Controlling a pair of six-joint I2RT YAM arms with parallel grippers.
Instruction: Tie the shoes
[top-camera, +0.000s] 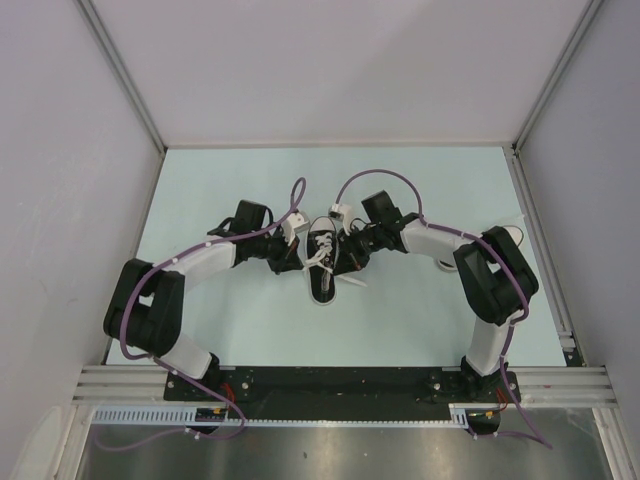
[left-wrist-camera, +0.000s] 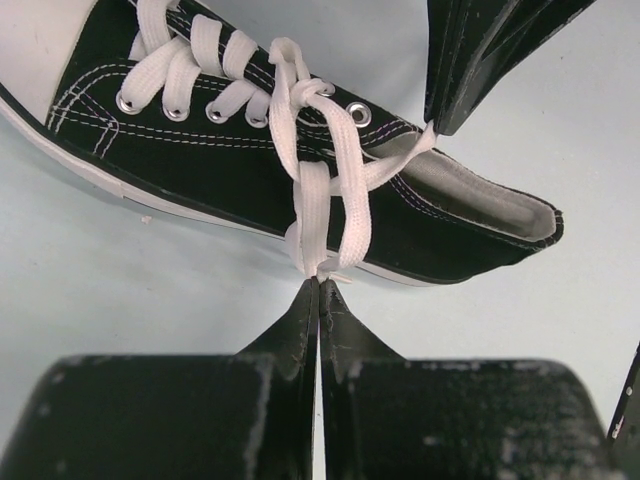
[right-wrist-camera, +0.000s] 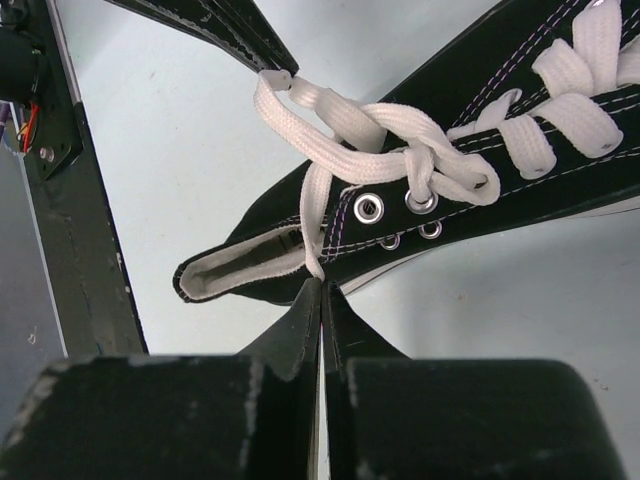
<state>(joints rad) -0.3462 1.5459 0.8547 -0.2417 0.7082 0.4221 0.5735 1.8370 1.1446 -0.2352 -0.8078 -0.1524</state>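
A small black sneaker (top-camera: 322, 250) with white toe cap lies mid-table, toe away from the arm bases. It also shows in the left wrist view (left-wrist-camera: 200, 165) and the right wrist view (right-wrist-camera: 520, 205). Its white laces (left-wrist-camera: 332, 195) are crossed in a knot over the top eyelets. My left gripper (left-wrist-camera: 320, 280) sits at the shoe's left side (top-camera: 298, 258), shut on a lace loop. My right gripper (right-wrist-camera: 322, 285) sits at the shoe's right side (top-camera: 348, 256), shut on the other lace strand (right-wrist-camera: 315, 215). Each gripper's fingers show in the other's view, the lace taut between them.
A loose lace end (top-camera: 352, 283) lies on the table to the right of the heel. A white object (top-camera: 510, 236) peeks out behind the right arm's elbow. Grey walls enclose the pale table (top-camera: 250, 330) on three sides. A metal rail (top-camera: 340, 385) runs along the near edge.
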